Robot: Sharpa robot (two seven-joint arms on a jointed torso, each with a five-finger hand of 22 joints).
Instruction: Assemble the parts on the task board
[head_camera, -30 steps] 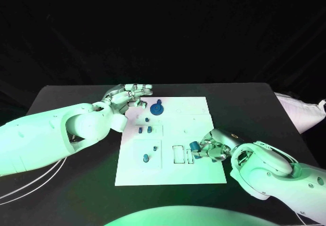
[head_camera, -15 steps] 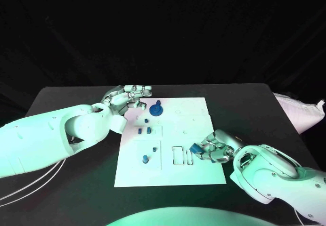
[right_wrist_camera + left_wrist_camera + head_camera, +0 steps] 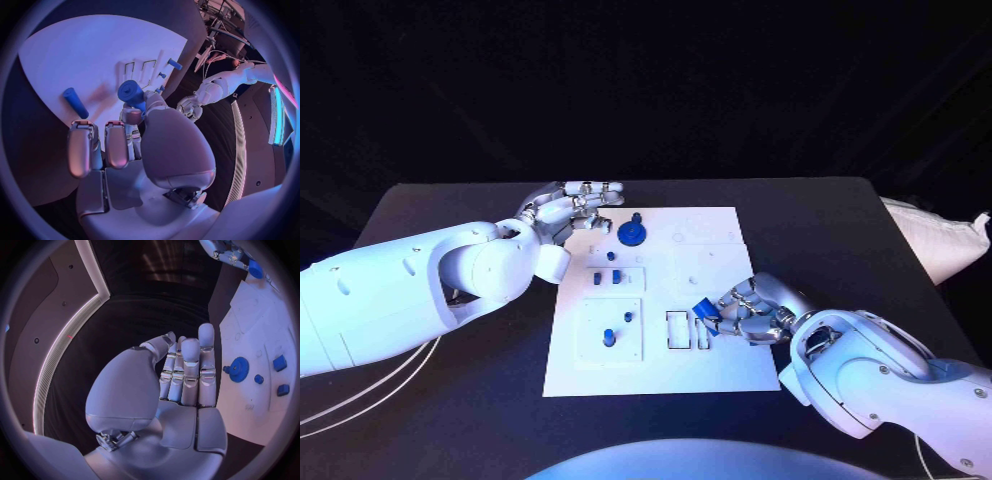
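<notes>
The flat white rectangular task board [image 3: 718, 360] lies mid-table on the matte black table [image 3: 848, 215]. The right hand [image 3: 754, 312], silver and glossy, sits at the board's right edge, pinching a small blue cylindrical part [image 3: 129, 91] between thumb and a fingertip, beside the outlined rectangular slots [image 3: 678, 329]. The left hand [image 3: 570, 207] rests at the board's far left corner, fingers straight and together, holding nothing. Just right of it stands a blue round gear-like part [image 3: 633, 235]; a blue rod-shaped part [image 3: 75, 102] lies loose on the board
</notes>
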